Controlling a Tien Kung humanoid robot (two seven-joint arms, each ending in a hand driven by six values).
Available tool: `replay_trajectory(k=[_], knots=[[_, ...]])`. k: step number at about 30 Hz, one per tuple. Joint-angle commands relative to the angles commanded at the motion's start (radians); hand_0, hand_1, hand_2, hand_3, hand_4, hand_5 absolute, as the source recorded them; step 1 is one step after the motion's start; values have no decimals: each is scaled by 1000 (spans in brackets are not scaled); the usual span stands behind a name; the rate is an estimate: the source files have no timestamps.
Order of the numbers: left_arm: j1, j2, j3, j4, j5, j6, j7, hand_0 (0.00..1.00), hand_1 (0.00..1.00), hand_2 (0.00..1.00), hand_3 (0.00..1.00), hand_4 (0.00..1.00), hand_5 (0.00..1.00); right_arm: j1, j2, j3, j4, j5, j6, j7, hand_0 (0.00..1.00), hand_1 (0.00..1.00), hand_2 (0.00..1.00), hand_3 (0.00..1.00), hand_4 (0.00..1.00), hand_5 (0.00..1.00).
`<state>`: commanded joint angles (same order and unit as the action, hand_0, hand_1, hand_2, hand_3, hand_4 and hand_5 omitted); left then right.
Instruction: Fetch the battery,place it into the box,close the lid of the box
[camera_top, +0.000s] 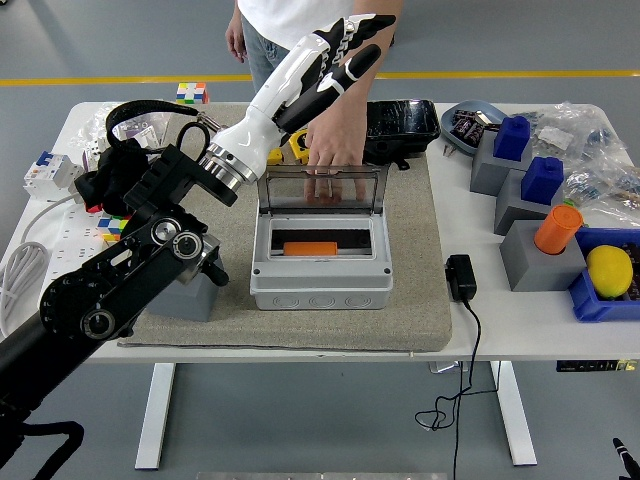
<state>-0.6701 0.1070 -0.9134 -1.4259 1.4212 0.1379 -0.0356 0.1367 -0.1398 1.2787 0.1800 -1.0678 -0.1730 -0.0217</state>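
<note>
Reaching up beyond the table's far edge, the left hand (335, 50) holds nothing, its fingers straight and loosely spread. Below it the grey box (320, 283) stands open — the orange battery (310, 248) already lies inside. A person's hand (333, 150) steadies the smoky clear lid (320, 188), which looks light, stiff and slick; best pushed at its upper edge.

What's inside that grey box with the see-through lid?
An orange battery lies inside the grey box, against the dark back. The lid stands open. The front wall hides the nearest part of the floor.
</note>
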Motion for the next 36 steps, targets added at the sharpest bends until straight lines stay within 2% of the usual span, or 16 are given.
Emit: replay_trajectory(k=[8, 10, 11, 15, 20, 23, 24, 26, 29, 30, 32, 35, 36], knots=[[4, 11, -7, -57, 340, -300, 318, 998, 998, 998, 984, 998, 998, 2, -1, 3, 0, -2, 0, 0, 790, 744, 746, 794, 998, 998], [-2, 14, -4, -49, 418, -348, 376, 998, 998, 998, 984, 998, 998, 2, -1, 4, 0, -4, 1, 0, 790, 744, 746, 794, 998, 998], [-5, 16, -3, -42, 463, -357, 390, 998, 998, 998, 984, 998, 998, 2, -1, 3, 0, -3, 1, 0, 790, 744, 746, 794, 998, 998], [-12, 20, -9, 0, 632, -336, 387, 998, 998, 998, 988, 998, 998, 2, -3, 2, 0, -3, 1, 0, 789, 744, 746, 794, 998, 998], [-8, 26, -17, 41, 840, -370, 402, 998, 998, 998, 949, 998, 998, -1, -3, 5, 0, -6, 0, -1, 788, 744, 746, 794, 998, 998], [-4, 33, -12, 52, 848, -416, 419, 998, 998, 998, 949, 998, 998, -2, -3, 5, 0, -6, 0, -1, 788, 744, 746, 794, 998, 998], [-2, 38, -8, 56, 848, -441, 433, 998, 952, 866, 876, 998, 998, -2, -3, 7, 0, -7, -1, -1, 788, 744, 746, 794, 998, 998], [2, 44, -2, 60, 848, -476, 449, 998, 952, 866, 876, 998, 998, -2, -4, 7, 0, -6, -1, -1, 788, 744, 746, 794, 998, 998], [10, 54, 6, 50, 848, -496, 452, 998, 952, 866, 876, 998, 998, -3, -5, 6, 0, -5, -2, -1, 788, 744, 746, 794, 998, 998], [12, 57, 8, 46, 847, -502, 453, 998, 888, 823, 836, 998, 998, -3, -5, 6, 0, -5, -2, -2, 788, 744, 746, 794, 998, 998], [16, 64, 11, 33, 829, -516, 459, 998, 888, 823, 836, 998, 998, -4, -5, 6, 0, -6, -2, -2, 788, 744, 746, 794, 998, 998], [22, 72, 15, 18, 817, -510, 449, 998, 888, 823, 836, 998, 998, -5, -4, 6, 0, -6, -2, -2, 788, 744, 746, 794, 998, 998], [24, 74, 16, 10, 810, -506, 445, 998, 864, 798, 796, 998, 998, -5, -4, 5, 0, -5, -2, -2, 788, 744, 745, 795, 998, 998]])
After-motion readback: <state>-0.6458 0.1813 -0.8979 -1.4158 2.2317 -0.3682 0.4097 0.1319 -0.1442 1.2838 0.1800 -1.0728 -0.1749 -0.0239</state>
